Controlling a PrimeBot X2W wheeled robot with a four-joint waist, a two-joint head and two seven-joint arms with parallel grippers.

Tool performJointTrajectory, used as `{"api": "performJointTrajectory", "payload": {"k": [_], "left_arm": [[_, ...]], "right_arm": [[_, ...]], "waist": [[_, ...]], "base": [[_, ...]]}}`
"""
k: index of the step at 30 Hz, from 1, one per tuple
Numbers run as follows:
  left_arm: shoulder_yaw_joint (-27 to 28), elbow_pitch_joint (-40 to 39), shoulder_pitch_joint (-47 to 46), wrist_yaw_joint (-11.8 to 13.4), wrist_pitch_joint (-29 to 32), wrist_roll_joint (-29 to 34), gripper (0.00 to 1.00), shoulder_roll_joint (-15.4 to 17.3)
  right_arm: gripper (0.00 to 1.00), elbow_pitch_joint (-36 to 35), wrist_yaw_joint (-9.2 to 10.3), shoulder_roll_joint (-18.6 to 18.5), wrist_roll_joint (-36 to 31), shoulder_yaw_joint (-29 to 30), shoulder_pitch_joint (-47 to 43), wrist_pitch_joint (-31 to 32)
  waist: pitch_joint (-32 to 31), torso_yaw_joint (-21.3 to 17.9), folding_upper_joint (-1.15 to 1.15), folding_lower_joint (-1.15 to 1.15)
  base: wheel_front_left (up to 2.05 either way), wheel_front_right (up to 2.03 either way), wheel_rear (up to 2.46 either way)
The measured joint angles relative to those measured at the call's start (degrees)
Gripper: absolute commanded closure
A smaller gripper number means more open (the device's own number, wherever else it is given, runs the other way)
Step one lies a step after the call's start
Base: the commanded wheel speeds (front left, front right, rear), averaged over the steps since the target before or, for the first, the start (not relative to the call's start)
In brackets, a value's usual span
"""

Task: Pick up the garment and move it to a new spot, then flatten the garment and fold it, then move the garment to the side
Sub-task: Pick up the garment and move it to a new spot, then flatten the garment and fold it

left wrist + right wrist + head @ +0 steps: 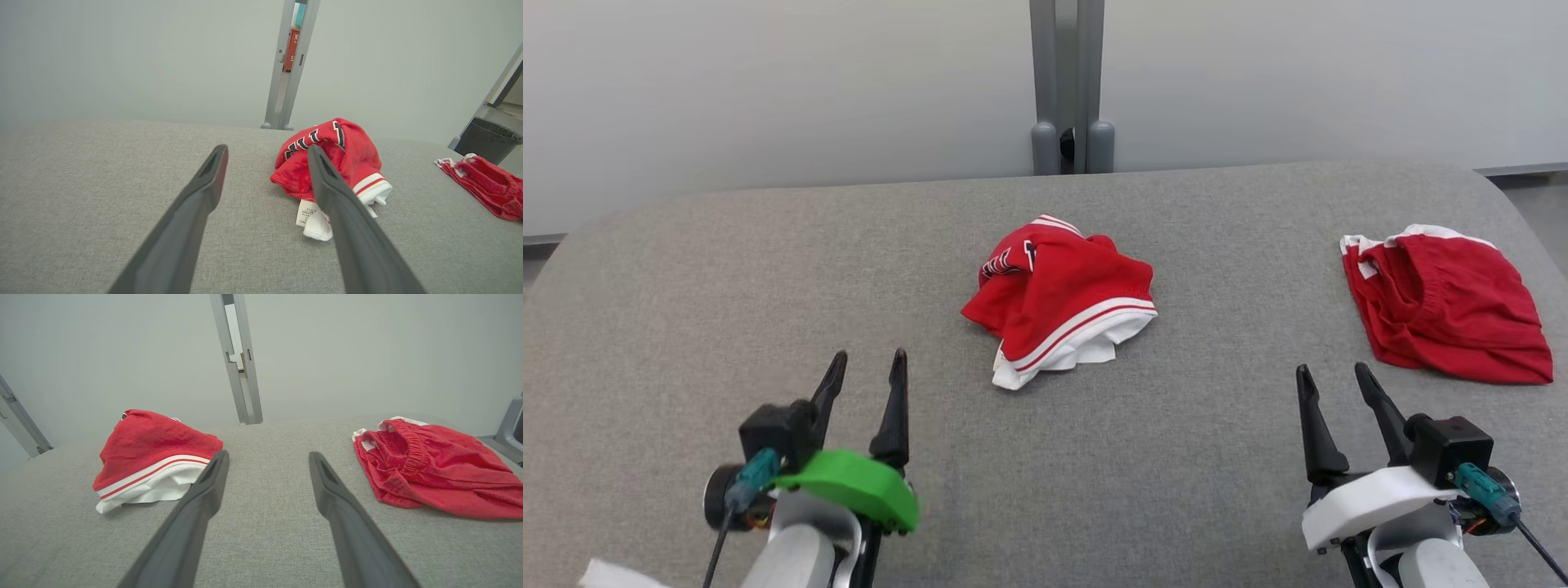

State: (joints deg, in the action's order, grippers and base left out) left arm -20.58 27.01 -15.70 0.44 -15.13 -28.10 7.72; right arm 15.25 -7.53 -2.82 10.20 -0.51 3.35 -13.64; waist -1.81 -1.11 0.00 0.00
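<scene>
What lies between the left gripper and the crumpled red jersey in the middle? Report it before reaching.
Nothing visible does. Bare grey table lies between the open left gripper and the jersey, which sits ahead and to its right. The red shorts lie apart at the far right, off that path.

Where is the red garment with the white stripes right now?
In the head view, the striped garment lies near the middle of the grey table, red shorts apart on its right.
</scene>
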Motion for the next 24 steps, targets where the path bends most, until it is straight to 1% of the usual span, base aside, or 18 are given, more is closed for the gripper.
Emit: {"api": "performJointTrajectory", "payload": {"k": [5,10,13,24], "left_arm": [[3.4,-5.5,9.3,1.8,0.0,0.9,0.00,0.6],[6.7,-9.8,13.6,2.9,0.0,1.5,0.00,-0.4],[6.7,-10.7,14.4,3.0,0.0,2.2,0.00,-1.4],[6.8,-10.3,14.5,2.5,0.0,3.4,0.00,-1.7]], "right_arm": [[0.00,0.6,0.00,0.0,0.8,-0.6,-1.7,-0.1],[0.00,1.2,0.00,0.0,0.9,-0.9,-2.4,-0.3],[0.00,1.8,0.00,0.0,1.0,-0.9,-2.7,-0.4],[0.00,3.4,0.00,0.0,1.0,-0.9,-2.1,-0.6]], "waist": [[-1.2,0.9,0.00,0.00],[-1.9,1.6,0.00,0.00],[-2.1,1.9,0.00,0.00],[-2.3,2.1,0.00,0.00]], "base": [[0.00,0.00,0.00],[0.00,0.00,0.00],[0.00,0.00,0.00],[0.00,0.00,0.00]]}}
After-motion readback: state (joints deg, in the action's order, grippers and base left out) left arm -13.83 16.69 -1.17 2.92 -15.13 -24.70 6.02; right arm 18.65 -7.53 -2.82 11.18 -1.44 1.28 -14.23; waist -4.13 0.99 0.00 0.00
